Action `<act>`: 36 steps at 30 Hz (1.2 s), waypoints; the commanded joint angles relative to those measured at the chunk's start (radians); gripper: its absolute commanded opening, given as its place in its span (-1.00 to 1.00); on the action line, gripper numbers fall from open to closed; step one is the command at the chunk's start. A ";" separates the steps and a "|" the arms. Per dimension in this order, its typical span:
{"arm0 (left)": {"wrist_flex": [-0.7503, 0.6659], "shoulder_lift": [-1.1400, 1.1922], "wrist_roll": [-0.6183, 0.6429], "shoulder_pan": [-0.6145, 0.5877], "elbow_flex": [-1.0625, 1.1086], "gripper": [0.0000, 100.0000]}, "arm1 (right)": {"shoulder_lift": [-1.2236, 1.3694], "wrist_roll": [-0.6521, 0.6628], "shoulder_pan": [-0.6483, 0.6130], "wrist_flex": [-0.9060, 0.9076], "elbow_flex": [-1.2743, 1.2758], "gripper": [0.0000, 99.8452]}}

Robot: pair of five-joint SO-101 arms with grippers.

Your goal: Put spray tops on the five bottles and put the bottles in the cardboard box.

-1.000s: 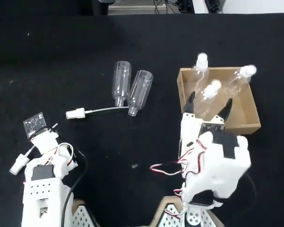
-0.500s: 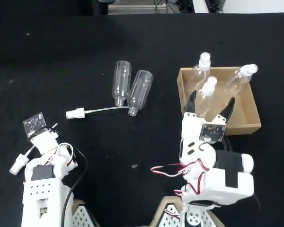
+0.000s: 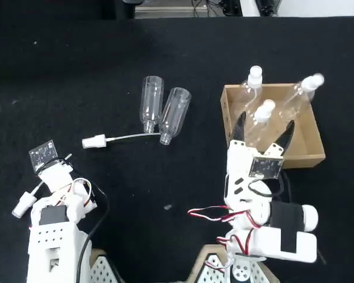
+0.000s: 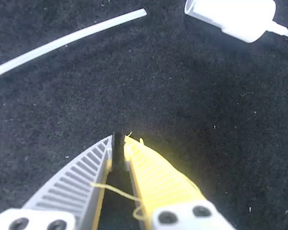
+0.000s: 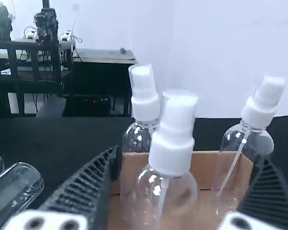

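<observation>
Three capped bottles stand in the cardboard box (image 3: pixel 310 137) at the right: one at the back left (image 3: pixel 252 85), one at the back right (image 3: pixel 301 94), one in front (image 3: pixel 259 121). My right gripper (image 3: pixel 264 128) is open, its black fingers on either side of the front bottle (image 5: pixel 170 163). Two uncapped bottles (image 3: pixel 150 101) (image 3: pixel 174 113) lie side by side mid-table. A spray top (image 3: pixel 95 141) with its long tube lies left of them. Another spray top (image 3: pixel 23 204) lies by my left gripper (image 4: pixel 119 141), which is shut near the table's front left.
The box's front wall (image 5: pixel 201 165) stands below the right gripper's fingers. Red and white wires (image 3: pixel 215 211) loop off the right arm. The black tabletop (image 3: pixel 94 65) is bare at the back left.
The right arm's body has dropped back toward the front edge, with its gripper staying open at the box. The front bottle now stands more upright between the fingers. The left arm has not moved.
</observation>
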 commanded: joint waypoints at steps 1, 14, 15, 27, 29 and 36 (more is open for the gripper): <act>-0.011 -0.003 0.005 -0.007 0.002 -0.92 | -0.067 0.008 -0.006 0.005 0.002 -0.28; -0.011 -0.003 0.005 -0.007 0.002 -0.92 | -0.237 0.009 -0.006 0.005 -0.002 -0.28; -0.011 -0.003 0.005 -0.007 0.002 -0.92 | -0.260 0.009 -0.006 0.005 -0.002 -0.28; -0.011 -0.003 0.005 -0.007 0.002 -0.92 | -0.642 0.011 -0.025 0.023 -0.008 -0.28; -0.011 -0.003 0.005 -0.007 0.002 -0.92 | -0.737 0.011 -0.031 0.060 -0.016 -0.28; -0.011 -0.003 0.005 -0.007 0.002 -0.92 | -1.184 0.006 -0.204 0.594 -0.165 -0.28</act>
